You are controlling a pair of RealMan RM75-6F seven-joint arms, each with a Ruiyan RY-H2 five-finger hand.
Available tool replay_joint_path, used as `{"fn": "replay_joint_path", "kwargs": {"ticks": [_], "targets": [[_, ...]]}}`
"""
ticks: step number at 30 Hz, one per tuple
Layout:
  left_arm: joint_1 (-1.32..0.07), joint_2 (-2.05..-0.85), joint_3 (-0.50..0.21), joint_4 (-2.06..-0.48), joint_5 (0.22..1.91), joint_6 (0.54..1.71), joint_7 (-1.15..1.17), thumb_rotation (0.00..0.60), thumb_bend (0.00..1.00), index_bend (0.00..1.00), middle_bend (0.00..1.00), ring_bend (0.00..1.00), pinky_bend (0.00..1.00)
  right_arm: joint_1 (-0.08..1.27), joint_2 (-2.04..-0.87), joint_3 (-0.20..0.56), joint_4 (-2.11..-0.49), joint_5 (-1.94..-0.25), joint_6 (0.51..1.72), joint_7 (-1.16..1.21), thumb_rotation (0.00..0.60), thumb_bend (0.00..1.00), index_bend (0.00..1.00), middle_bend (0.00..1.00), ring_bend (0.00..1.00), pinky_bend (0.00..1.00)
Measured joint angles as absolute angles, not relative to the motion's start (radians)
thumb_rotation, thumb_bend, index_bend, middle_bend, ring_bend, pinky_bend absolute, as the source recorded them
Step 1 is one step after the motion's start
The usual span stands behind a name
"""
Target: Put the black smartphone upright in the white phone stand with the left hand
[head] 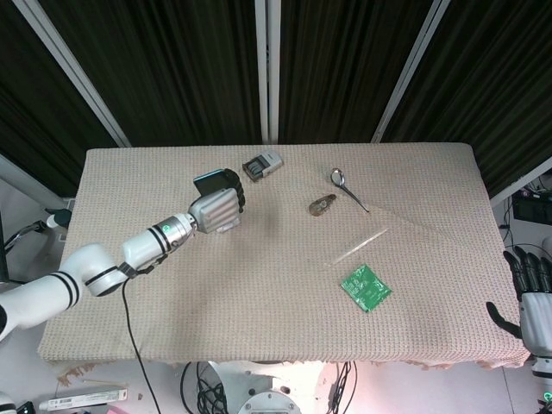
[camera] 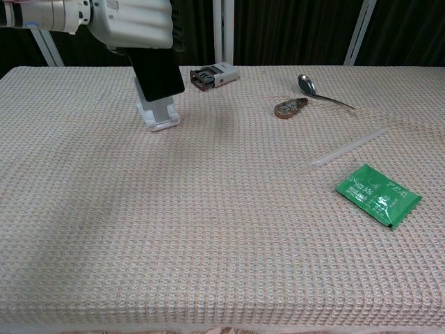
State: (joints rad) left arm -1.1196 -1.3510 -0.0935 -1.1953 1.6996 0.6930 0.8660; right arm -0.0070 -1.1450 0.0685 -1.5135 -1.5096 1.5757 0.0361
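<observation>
My left hand (head: 219,210) (camera: 135,24) grips the black smartphone (camera: 159,75) from above. The phone hangs nearly upright, tilted a little, its lower edge just above the white phone stand (camera: 158,117). In the head view only the phone's top edge (head: 208,180) shows past the hand, and the stand is hidden under it. I cannot tell whether the phone touches the stand. My right hand (head: 528,295) hangs off the table's right front corner with its fingers apart, holding nothing.
A small grey and black device (head: 262,166) (camera: 214,74) lies just right of the stand. Further right are a spoon (head: 347,187) (camera: 321,92), a small brown object (head: 323,204) (camera: 290,108), a clear straw (head: 359,244) (camera: 348,147) and a green tea packet (head: 366,287) (camera: 377,194).
</observation>
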Motion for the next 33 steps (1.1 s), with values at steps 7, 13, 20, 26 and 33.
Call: {"fn": "replay_joint_path", "kwargs": {"ticks": [7, 13, 20, 26, 33], "targets": [[-1.141, -1.369, -0.058, -1.172, 1.710, 0.654, 0.851, 0.600, 0.38, 0.68, 0.55, 0.47, 0.35, -0.007, -1.150, 0.070, -1.498, -1.500, 1.568, 0.050, 0.600, 0.18, 0.00, 0.00, 0.00, 0.00], [-1.152, -1.381, -0.047, -1.156, 1.698, 0.633, 0.834, 0.600, 0.38, 0.68, 0.54, 0.47, 0.35, -0.008, -1.152, 0.071, -1.490, -1.496, 1.564, 0.061, 0.600, 0.18, 0.00, 0.00, 0.00, 0.00], [-1.156, -1.394, -0.042, -1.141, 1.688, 0.634, 0.807, 0.600, 0.38, 0.68, 0.54, 0.47, 0.35, -0.007, -1.153, 0.069, -1.485, -1.495, 1.556, 0.077, 0.600, 0.18, 0.00, 0.00, 0.00, 0.00], [-1.159, -1.419, -0.029, -1.107, 1.693, 0.650, 0.777, 0.600, 0.39, 0.68, 0.54, 0.47, 0.35, -0.008, -1.150, 0.068, -1.480, -1.492, 1.551, 0.089, 0.600, 0.18, 0.00, 0.00, 0.00, 0.00], [-1.166, -1.435, -0.010, -1.078, 1.713, 0.668, 0.749, 0.600, 0.39, 0.68, 0.54, 0.47, 0.35, -0.011, -1.150, 0.072, -1.477, -1.490, 1.559, 0.091, 0.600, 0.18, 0.00, 0.00, 0.00, 0.00]]}}
